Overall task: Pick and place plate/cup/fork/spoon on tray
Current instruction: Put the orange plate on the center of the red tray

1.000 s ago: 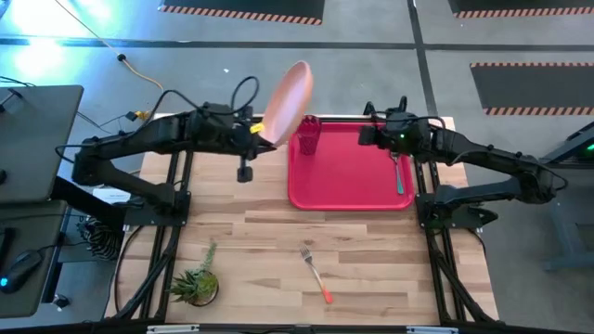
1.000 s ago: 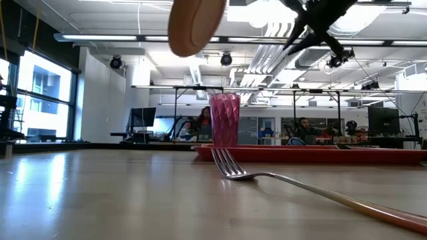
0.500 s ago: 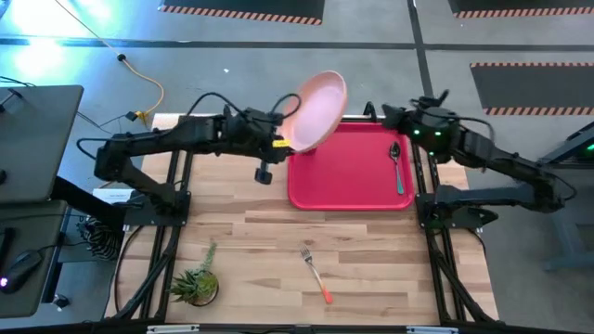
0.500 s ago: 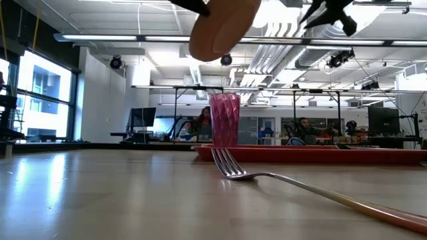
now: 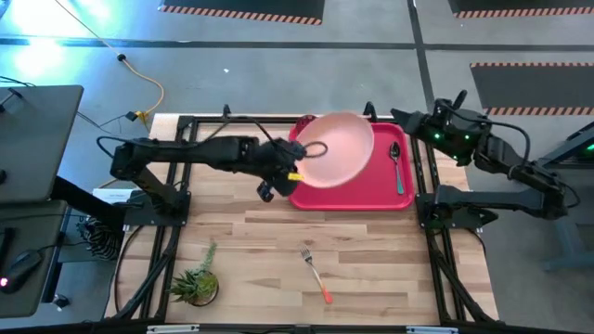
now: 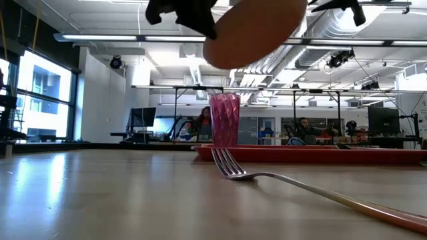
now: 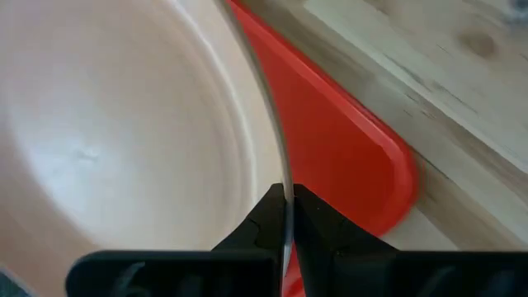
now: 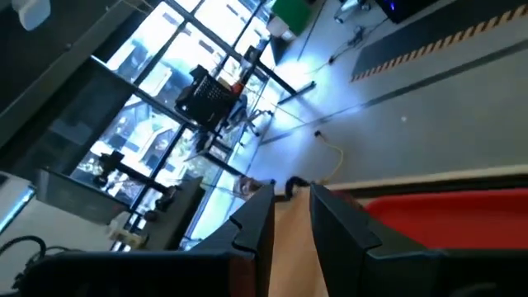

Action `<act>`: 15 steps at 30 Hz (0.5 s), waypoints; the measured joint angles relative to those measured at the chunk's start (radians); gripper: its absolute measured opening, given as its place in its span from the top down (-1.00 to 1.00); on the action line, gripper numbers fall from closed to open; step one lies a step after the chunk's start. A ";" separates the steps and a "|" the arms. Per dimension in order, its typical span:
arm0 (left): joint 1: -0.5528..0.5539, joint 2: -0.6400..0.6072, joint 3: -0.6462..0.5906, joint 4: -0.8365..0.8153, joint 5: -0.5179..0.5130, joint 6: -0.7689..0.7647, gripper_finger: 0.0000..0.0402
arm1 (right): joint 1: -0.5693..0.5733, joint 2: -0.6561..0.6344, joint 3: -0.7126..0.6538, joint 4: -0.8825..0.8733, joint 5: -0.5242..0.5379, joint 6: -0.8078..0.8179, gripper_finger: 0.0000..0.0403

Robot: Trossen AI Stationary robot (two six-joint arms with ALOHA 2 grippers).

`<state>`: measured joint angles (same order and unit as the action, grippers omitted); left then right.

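Note:
The peach-pink plate (image 5: 338,148) hangs over the red tray (image 5: 357,195), tilted, well above the magenta cup (image 6: 225,120). The cup stands on the tray's far left corner and is mostly hidden by the plate in the high view. My left gripper (image 5: 299,173) is shut on the plate. The teal-handled spoon (image 5: 397,167) lies on the tray's right side. The orange-handled fork (image 5: 316,272) lies on the table, near its front edge. My right gripper (image 5: 404,119) is empty over the tray's far right corner, its fingers a little apart (image 8: 290,194). My left gripper pinches the plate's rim (image 7: 285,177) between its two fingers, on the plate's left near side, one finger on the upper face and one underneath. The fingers come steeply downward from the table's left. The plate is lifted clear of tray and cup (image 6: 257,30), slanting upward away from the fingers.
A small potted plant (image 5: 195,283) stands at the table's near left. Bare wood lies between the tray and the fork. People sit in the room behind the table (image 6: 203,123).
My left gripper has carried the plate toward the table's right and a little toward the near edge, from beside the tray to over it. The plate has tipped from steeply on edge toward level. My right gripper has drawn back from the tray toward the right edge.

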<state>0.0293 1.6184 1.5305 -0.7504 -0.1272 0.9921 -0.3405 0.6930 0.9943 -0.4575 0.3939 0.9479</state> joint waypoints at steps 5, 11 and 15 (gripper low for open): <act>-0.038 0.036 0.000 -0.088 -0.018 0.009 0.96 | 0.000 0.007 0.000 -0.117 -0.080 0.082 0.65; -0.083 0.057 -0.003 -0.168 -0.017 0.008 0.96 | 0.001 0.055 0.000 -0.302 -0.188 0.191 0.65; -0.110 0.072 -0.004 -0.202 -0.016 0.006 0.96 | 0.001 0.107 0.000 -0.390 -0.275 0.232 0.65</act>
<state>-0.0810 1.6906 1.5264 -0.9527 -0.1436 0.9980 -0.3397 0.7998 0.9943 -0.8473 0.1188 1.1803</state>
